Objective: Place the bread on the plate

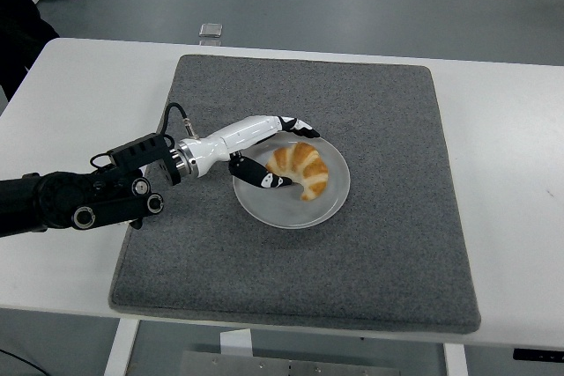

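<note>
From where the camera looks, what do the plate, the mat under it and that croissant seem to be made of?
Plate: smooth, pale grey, probably ceramic or plastic. Mat: grey, fuzzy, felt-like fabric. Croissant: golden, ridged crust; real pastry or a replica, cannot tell.

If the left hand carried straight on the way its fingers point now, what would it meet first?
Most likely the croissant, lying on the plate just right of the open left hand. One view leaves height unclear, so the upper fingers might pass over it.
</note>
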Controlling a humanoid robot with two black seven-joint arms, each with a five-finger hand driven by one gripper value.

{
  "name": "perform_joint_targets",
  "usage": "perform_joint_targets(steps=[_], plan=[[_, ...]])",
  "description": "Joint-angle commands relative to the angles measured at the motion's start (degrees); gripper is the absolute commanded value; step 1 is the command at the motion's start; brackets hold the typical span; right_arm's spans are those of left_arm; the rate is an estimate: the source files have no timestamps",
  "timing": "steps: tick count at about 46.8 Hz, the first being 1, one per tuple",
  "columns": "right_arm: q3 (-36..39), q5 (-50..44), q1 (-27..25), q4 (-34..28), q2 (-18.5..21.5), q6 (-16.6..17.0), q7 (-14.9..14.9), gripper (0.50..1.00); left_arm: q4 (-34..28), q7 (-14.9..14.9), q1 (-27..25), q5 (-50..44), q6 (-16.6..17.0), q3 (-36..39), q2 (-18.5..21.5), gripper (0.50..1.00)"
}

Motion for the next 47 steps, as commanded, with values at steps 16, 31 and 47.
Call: perform_joint_targets(steps=[16, 31, 47], plan=[[0.0, -0.1, -0.1, 0.0, 0.0, 0.0, 0.0, 0.954, 2.5, 0.1, -1.0, -0.3, -1.1, -9.9, 0.1, 0.992], [0.0, -0.1, -0.1, -0.1, 0.0, 0.0, 0.0, 0.952, 4.4, 0.5, -1.6, -12.3, -9.1, -19.4, 0.1, 0.992], [0.0, -0.1, -0.1, -0.1, 0.0, 0.0, 0.0, 0.952, 10.0, 0.7, -3.9, -36.9, -18.7, -26.4, 0.4, 0.992]])
